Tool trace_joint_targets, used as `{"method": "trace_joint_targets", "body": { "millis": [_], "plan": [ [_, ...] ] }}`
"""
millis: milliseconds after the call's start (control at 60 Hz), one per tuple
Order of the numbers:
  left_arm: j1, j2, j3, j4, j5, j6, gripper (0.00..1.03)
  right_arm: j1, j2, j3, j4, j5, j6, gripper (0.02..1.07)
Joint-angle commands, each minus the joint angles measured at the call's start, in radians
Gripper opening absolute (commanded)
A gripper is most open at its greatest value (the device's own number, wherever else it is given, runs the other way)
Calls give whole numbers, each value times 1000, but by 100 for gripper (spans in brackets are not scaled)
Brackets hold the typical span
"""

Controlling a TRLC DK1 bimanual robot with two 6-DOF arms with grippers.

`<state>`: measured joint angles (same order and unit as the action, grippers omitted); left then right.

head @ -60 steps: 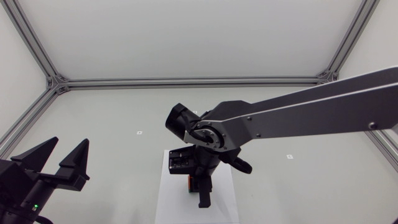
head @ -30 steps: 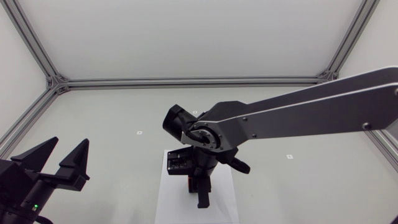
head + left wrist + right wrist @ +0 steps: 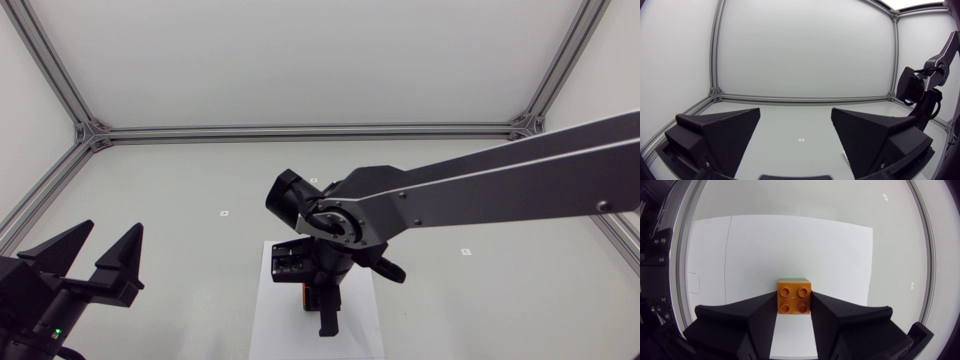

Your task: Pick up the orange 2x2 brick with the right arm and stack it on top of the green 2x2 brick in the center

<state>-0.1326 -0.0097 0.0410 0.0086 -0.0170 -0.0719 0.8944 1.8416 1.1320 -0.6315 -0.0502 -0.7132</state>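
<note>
Gripping fingers, right: your right gripper [image 3: 793, 301] points down at the counter [image 3: 180, 180]. Its two black fingers [image 3: 740, 325] are closed on the orange 2x2 brick [image 3: 794, 295], one against each of two opposite side walls.
Orange 2x2 brick: it is held between the fingertips over the white sheet [image 3: 790, 245], with its four studs facing the wrist camera. In the head view you see only a sliver of orange beneath the wrist.
Green 2x2 brick [image 3: 792, 278]: a thin green edge shows just ahead of the orange brick, past its far side. The rest lies hidden beneath. You cannot tell whether the two bricks are pressed together or merely close.
White sheet: a rectangle of paper lying flat at 6 o'clock of the counter in the head view, under both bricks.
Right arm [image 3: 500, 190]: it enters from 3 o'clock and crosses to the middle, its grey link slanting down to a black joint. The wrist is bent downward over the sheet.
Left gripper [image 3: 110, 230]: it sits at 8 o'clock of the counter, well apart from the sheet and the bricks. Its wedge fingers are spread wide, with nothing between them.
Counter: a pale grey surface bounded by aluminium rails [image 3: 300, 131]. Two small marks [image 3: 224, 213] lie at 10 o'clock and 2 o'clock of the sheet.
</note>
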Motion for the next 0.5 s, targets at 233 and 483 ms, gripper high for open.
{"method": "trace_joint_targets", "body": {
  "millis": [233,483],
  "plan": [
    [-7,-3,-41,-10,-3,-20,99,6,65,-71,-79,18,4,26],
    [-7,-3,-41,-10,-3,-20,99,-2,133,-37,-62,18,6,26]
  ]
}}
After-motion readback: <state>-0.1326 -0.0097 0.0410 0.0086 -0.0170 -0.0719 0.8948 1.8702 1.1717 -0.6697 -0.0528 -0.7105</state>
